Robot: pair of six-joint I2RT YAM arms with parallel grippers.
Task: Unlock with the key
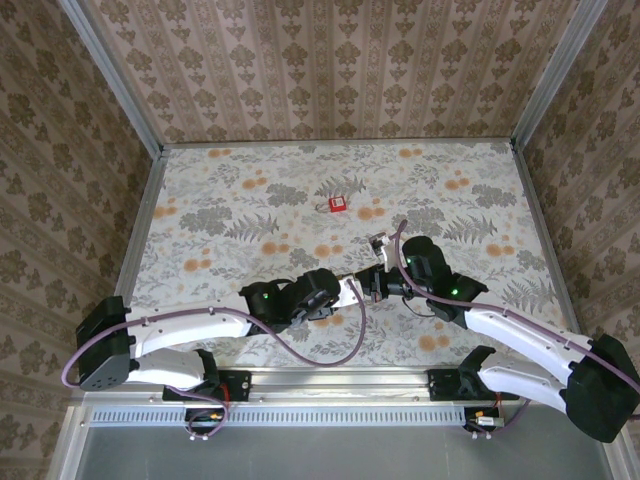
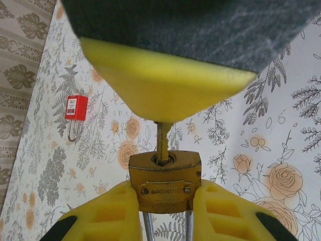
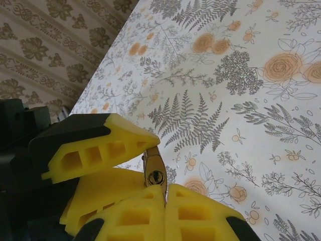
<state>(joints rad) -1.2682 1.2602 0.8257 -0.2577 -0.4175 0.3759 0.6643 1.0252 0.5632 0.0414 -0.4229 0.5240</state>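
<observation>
Begin with your left gripper point(image 2: 165, 198): it is clamped on the brass padlock point(image 2: 165, 182), with one yellow pad against each side of the body. The shackle legs run back between the fingers and the keyhole face is turned outward. That grip makes sense, since it should brace the body against a twist and it leaves the keyway free for the other arm. The lock looks to be held up off the flowered table point(image 1: 250, 190), roughly midway between your two arms. Farther out a red padlock point(image 2: 76, 107) lies flat on the cloth, well apart from both grippers; I judge it plays no part in this step. Moving right, the key point(image 2: 163, 143) has its blade in the keyway, though how deep it sits cannot be told. There is no box or tray here; the nearest thing to a container is the lock body, and what it holds is that blade. Your right gripper point(image 3: 165, 198) is pinched together on the key's head. From the left wrist its pad covers the head, and from the right wrist a brass piece with a round hole stands beyond its tips, which is the lock's keyhole face. The head appears in line with the keyway, so a roll of the wrist should turn it. Both shackle legs look seated, so the lock seems closed. Turn gently: the thin key could slip in the foam.
</observation>
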